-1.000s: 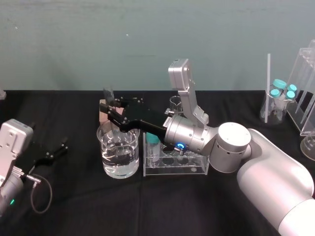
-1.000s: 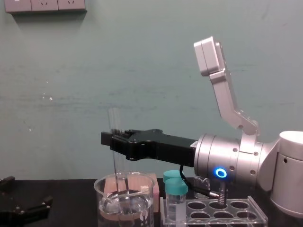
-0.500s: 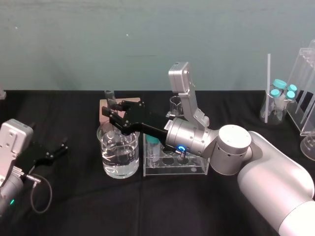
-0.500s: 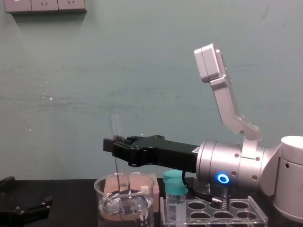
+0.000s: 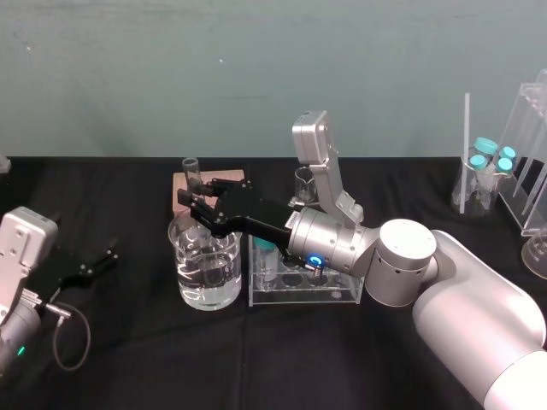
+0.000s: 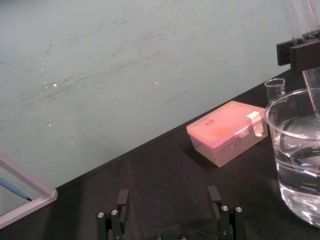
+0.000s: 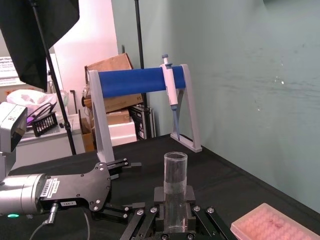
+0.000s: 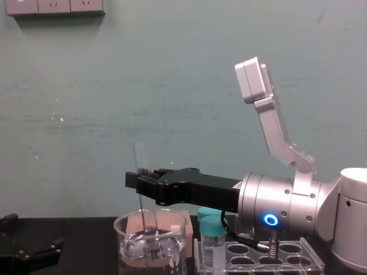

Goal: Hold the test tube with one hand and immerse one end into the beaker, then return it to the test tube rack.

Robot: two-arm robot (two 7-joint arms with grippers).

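The black two-fingered right gripper (image 5: 196, 205) pinches the thin clear glass test tube (image 8: 138, 156) upright, its lower end inside the wide clear glass beaker (image 8: 129, 252); the left gripper (image 6: 170, 202) lies spread well aside.

The right arm reaches left across the middle of the scene with its forearm level. The right gripper (image 5: 195, 205) is clamped on the test tube (image 5: 190, 167), which it holds upright. The left gripper (image 5: 104, 260) sits low at the near left, fingers spread apart.

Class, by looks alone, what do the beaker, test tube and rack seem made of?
Beaker: likely clear glass; liquid shows through, glossy rim. Test tube: thin clear glass, seemingly. Rack: clear plastic, probably acrylic; flat sheets with bright edges.
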